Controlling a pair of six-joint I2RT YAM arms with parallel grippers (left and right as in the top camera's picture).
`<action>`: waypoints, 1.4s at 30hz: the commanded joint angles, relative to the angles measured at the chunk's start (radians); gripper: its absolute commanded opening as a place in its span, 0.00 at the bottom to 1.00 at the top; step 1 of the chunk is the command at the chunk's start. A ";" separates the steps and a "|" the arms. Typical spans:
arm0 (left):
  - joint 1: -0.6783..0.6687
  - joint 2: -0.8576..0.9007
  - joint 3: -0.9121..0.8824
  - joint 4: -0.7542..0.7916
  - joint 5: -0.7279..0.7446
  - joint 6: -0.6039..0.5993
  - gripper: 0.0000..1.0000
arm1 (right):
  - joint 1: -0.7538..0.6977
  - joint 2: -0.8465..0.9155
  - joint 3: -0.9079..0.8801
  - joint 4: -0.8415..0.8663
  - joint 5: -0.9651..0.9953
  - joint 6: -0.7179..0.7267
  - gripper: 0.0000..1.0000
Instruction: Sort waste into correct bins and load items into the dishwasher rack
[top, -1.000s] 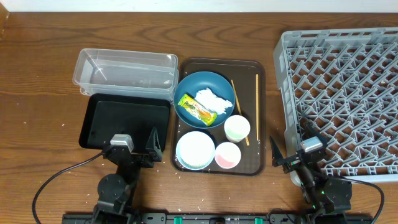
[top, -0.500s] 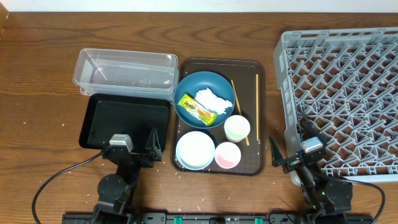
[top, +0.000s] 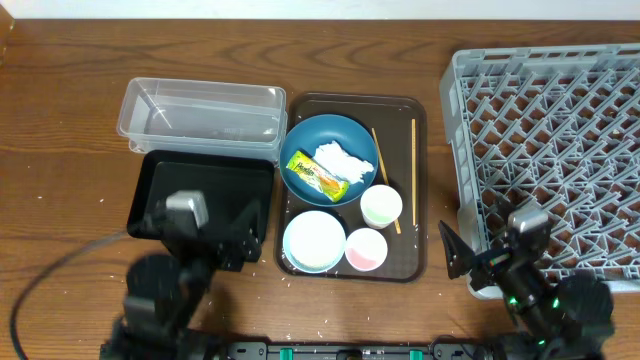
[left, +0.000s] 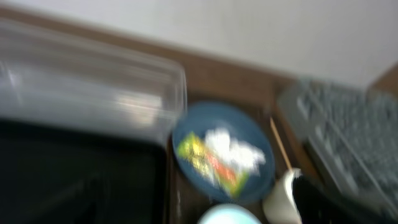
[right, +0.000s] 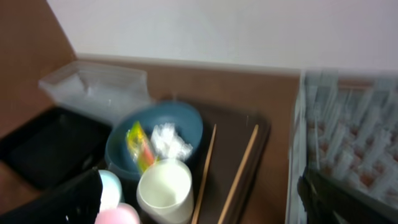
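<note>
On the brown serving tray (top: 400, 110) a dark-blue bowl (top: 330, 135) holds the yellow-green wrapper (top: 317, 178) and the white tissue (top: 345, 160). In front of it stand a light-blue bowl (top: 314, 241), a white cup (top: 381, 206) and a pink cup (top: 366, 249). Two chopsticks (top: 413, 170) lie at the tray's right. The clear tub (top: 200, 110) and the black tray (top: 200, 190) are to the left, the grey rack (top: 550, 130) to the right. My left gripper (top: 205, 238) is open over the black tray's near edge. My right gripper (top: 500, 265) is open by the rack's near-left corner. Both are empty.
A few white specks (top: 318, 331) lie on the wooden table near the front edge. The rack's raised side stands right beside my right gripper. The wrist views are blurred; the right wrist view shows the white cup (right: 165, 190) closest.
Both arms have lifted off their rest poses and look larger in the overhead view. Neither gripper shifted far sideways. The objects have not moved.
</note>
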 joint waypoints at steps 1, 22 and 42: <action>0.002 0.204 0.220 -0.112 0.107 -0.009 0.96 | -0.005 0.184 0.159 -0.105 -0.005 -0.018 0.99; -0.351 0.810 0.486 -0.404 0.174 -0.006 0.79 | -0.005 0.634 0.439 -0.298 -0.165 0.032 0.98; -0.635 1.163 0.487 -0.299 0.003 -0.077 0.19 | -0.005 0.634 0.439 -0.314 -0.121 0.092 0.96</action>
